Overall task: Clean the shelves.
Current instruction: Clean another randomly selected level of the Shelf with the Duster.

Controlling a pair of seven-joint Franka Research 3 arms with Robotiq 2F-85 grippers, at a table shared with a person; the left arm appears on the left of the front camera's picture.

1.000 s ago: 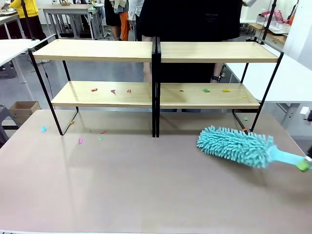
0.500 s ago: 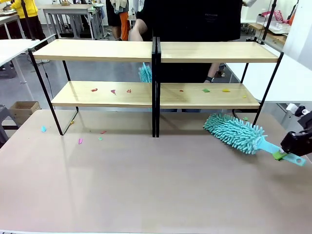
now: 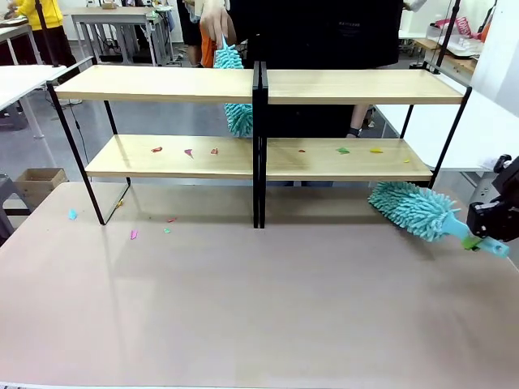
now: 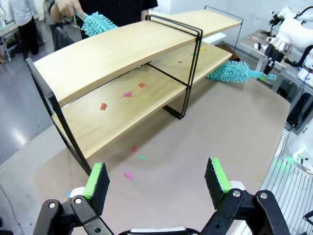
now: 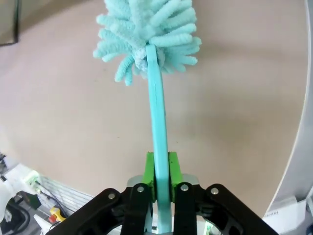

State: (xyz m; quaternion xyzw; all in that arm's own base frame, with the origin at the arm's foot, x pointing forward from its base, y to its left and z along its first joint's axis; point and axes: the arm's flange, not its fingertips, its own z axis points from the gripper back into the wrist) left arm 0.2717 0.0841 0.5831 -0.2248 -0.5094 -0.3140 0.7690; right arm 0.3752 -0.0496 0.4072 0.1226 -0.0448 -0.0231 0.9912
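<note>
The shelves (image 3: 162,83) stand across the far half of the table, two light-wood tiers on black frames, also seen in the left wrist view (image 4: 122,49). My right gripper (image 3: 473,241) is shut on the handle of a teal fluffy duster (image 3: 418,211) at the table's right edge; its head lies low by the shelves' right leg. In the right wrist view the green pads (image 5: 150,171) clamp the handle of the duster (image 5: 146,24). My left gripper (image 4: 156,178) is open with nothing in it. A person's hand (image 3: 215,20) holds a second teal duster (image 3: 238,113) behind the top board.
Small coloured paper scraps (image 3: 188,151) lie on the lower boards, and more scraps (image 3: 134,234) lie on the brown table (image 3: 243,308) near the left leg. A white table (image 3: 486,130) stands at the right, a cardboard box (image 3: 36,182) at the left.
My right gripper has drawn the duster farther back, toward the shelves' right leg. The person's hand has risen behind the shelves with a second duster.
</note>
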